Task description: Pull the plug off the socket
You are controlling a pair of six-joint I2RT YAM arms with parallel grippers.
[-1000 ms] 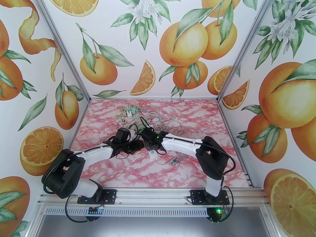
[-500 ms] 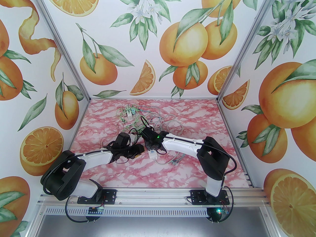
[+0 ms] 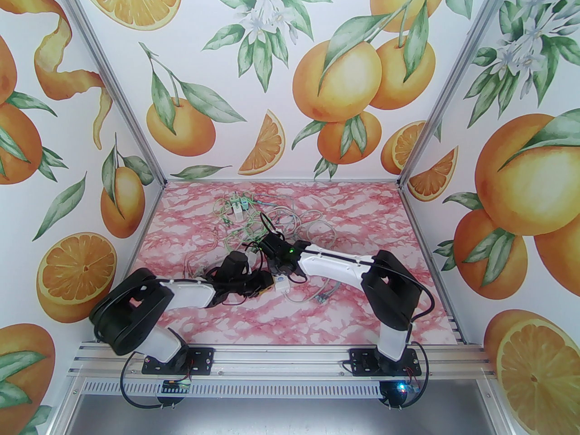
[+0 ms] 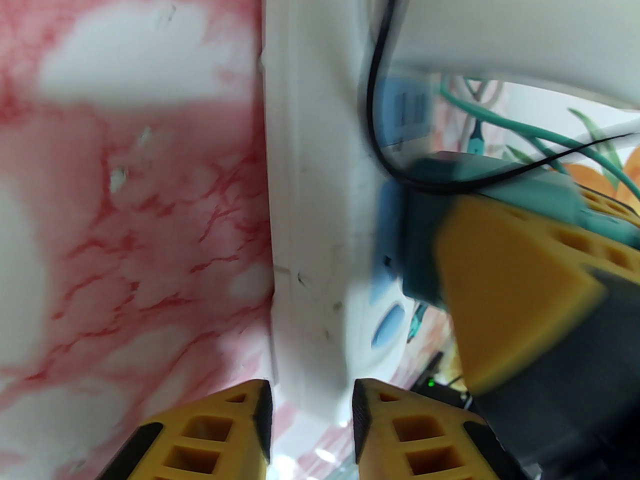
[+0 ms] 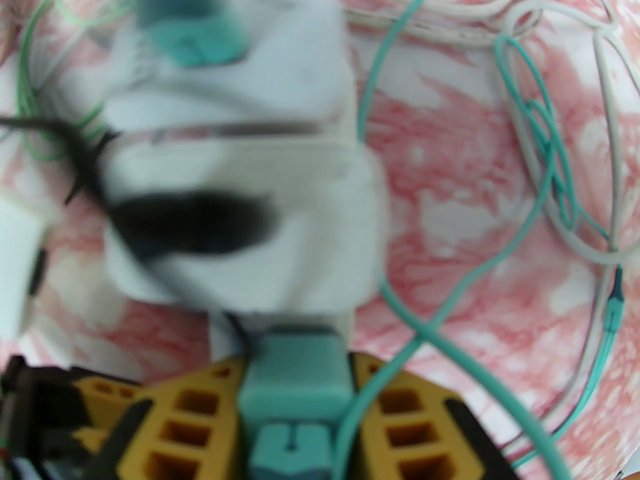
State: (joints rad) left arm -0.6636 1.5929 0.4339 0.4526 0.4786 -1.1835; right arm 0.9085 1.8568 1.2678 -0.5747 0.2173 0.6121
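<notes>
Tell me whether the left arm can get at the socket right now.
Likely yes: the left gripper straddles the socket at its edge, seemingly pinching it; the right gripper grips the plug on another face.

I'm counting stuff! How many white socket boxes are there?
2: near box in the middle, far box among the cables at the back. Others may be hidden.

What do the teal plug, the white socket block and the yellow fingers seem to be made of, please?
The teal plug looks like matte moulded plastic, with flat faces and rounded edges. The white socket block is probably hard plastic, faintly glossy, showing scuffs and a moulded seam. The yellow fingers seem matte plastic, possibly printed, with open rectangular cells.
</notes>
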